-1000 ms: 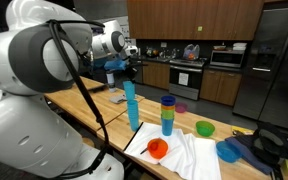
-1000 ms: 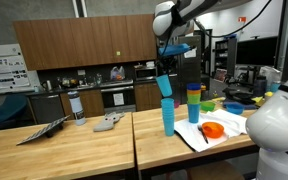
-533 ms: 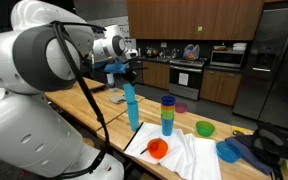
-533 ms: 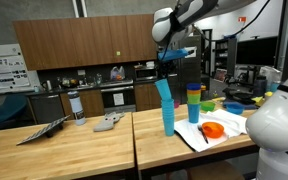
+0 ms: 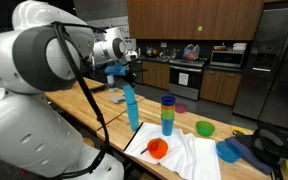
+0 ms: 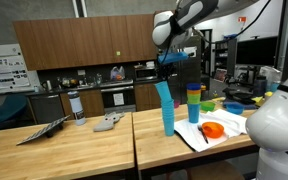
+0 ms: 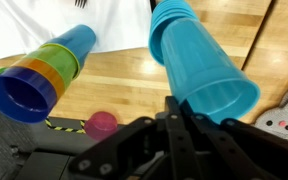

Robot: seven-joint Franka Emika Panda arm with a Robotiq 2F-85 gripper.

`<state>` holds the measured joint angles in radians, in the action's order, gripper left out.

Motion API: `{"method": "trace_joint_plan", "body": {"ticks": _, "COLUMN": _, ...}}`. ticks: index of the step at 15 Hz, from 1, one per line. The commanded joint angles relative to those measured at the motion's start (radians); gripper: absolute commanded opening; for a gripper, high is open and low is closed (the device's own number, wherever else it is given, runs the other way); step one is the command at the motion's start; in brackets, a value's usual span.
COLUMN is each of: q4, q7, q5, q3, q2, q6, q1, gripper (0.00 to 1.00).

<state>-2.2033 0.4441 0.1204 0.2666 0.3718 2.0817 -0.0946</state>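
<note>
The gripper (image 7: 174, 125) hangs mouth-down right over the blue cup stack (image 7: 199, 60). In the wrist view its fingers look drawn close together clamped on the rim of the top blue cup. The open top cup faces up at the gripper, a little to one side of the fingertips.

In both exterior views the gripper (image 5: 127, 72) (image 6: 174, 66) is at the rim, holding the top cup. The blue cup stack (image 5: 132, 105) (image 6: 166, 110) stands on the wooden counter (image 5: 99, 108), long axis upright with a slight lean.

Just beside the blue cup stack is a shorter mixed-colour cup stack (image 5: 167, 115) (image 7: 39, 75), with a pink cup (image 7: 102, 124) near it. Beyond the blue cup stack's foot lie a white cloth (image 5: 189, 155) and an orange bowl (image 5: 158, 149).
</note>
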Motion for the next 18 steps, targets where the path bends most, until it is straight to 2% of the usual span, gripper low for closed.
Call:
{"method": "trace_joint_plan", "body": {"ticks": 1, "q4": -0.016, "q7": 0.015, "q5": -0.001, "q3": 0.001, "q2": 0.012, "q6": 0.021, "q1": -0.002, "gripper": 0.01}}
{"method": "trace_joint_plan", "body": {"ticks": 11, "q4": -0.033, "q7": 0.014, "q5": -0.006, "q3": -0.008, "q2": 0.017, "q6": 0.037, "q1": 0.001, "gripper": 0.01}}
{"method": "trace_joint_plan", "body": {"ticks": 12, "q4": -0.032, "q7": 0.009, "q5": -0.008, "q3": -0.009, "q2": 0.017, "q6": 0.038, "q1": -0.001, "gripper": 0.3}}
{"method": "trace_joint_plan", "body": {"ticks": 13, "q4": -0.017, "q7": 0.01, "q5": -0.001, "q3": -0.004, "q2": -0.001, "q6": 0.021, "q1": 0.0, "gripper": 0.05}}
{"method": "trace_joint_plan", "body": {"ticks": 17, "q4": -0.02, "q7": 0.009, "q5": -0.001, "q3": -0.004, "q2": 0.0, "q6": 0.026, "q1": 0.0, "gripper": 0.29}}
{"method": "trace_joint_plan", "body": {"ticks": 18, "q4": -0.02, "q7": 0.009, "q5": -0.001, "q3": -0.004, "q2": 0.0, "q6": 0.027, "q1": 0.0, "gripper": 0.3}}
